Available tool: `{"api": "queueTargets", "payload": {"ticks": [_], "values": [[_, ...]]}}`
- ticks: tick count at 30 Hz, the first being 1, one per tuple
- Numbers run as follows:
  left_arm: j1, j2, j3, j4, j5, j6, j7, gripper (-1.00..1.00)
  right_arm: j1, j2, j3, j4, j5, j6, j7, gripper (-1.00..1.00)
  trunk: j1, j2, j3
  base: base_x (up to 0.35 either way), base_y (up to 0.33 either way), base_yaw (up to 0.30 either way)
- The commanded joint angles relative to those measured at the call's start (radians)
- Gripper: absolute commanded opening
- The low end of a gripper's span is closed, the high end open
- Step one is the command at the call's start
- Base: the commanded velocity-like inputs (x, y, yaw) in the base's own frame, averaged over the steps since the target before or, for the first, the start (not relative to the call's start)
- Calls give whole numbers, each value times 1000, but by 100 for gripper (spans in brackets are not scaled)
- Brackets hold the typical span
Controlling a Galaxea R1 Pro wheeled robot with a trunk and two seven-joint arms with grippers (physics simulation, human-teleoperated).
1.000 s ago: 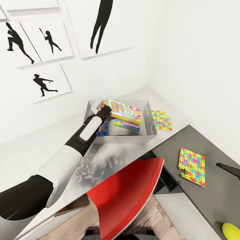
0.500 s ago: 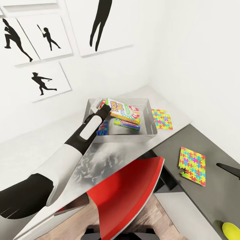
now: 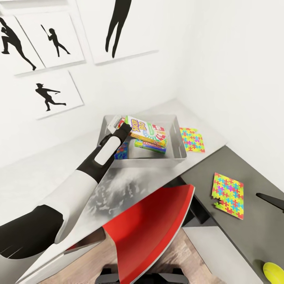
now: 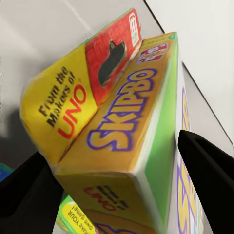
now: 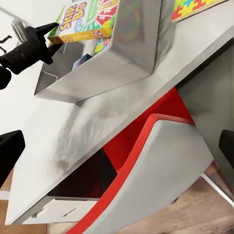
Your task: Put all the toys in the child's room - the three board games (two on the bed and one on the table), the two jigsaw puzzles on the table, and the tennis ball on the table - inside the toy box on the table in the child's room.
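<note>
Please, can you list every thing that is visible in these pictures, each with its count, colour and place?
Toy box: one, silvery grey, on the pale table.
Skip-Bo game: one, yellow, green and red, tilted over the toy box, held at one end.
Monopoly game: one, green-edged, inside the toy box under the Skip-Bo game.
Blue game: one, inside the toy box, partly hidden.
Jigsaw puzzles: two, multicoloured; one on the pale table beside the toy box, one on the dark side table.
Tennis ball: one, yellow-green, on the dark side table.
Pale table: one, grey-white.
Chair: one, red, at the table.
Silhouette pictures: several, black on white, on the wall.
Left pincer: one, black, shut on the Skip-Bo game.
Right pincer: one, black, fingers wide apart above the dark side table.
</note>
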Motion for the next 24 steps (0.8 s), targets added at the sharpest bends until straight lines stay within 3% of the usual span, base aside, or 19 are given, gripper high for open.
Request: {"api": "queueTargets", "payload": {"ticks": [1, 24], "values": [[-1, 0, -2, -1, 2, 1, 6, -100, -1, 0, -1, 0, 1, 4, 3, 100, 0, -2, -3, 0, 0, 0], [-5, -1, -1, -4, 9, 3, 2, -100, -1, 0, 2, 0, 1, 3, 3, 100, 0, -2, -27, 0, 0, 0]]}}
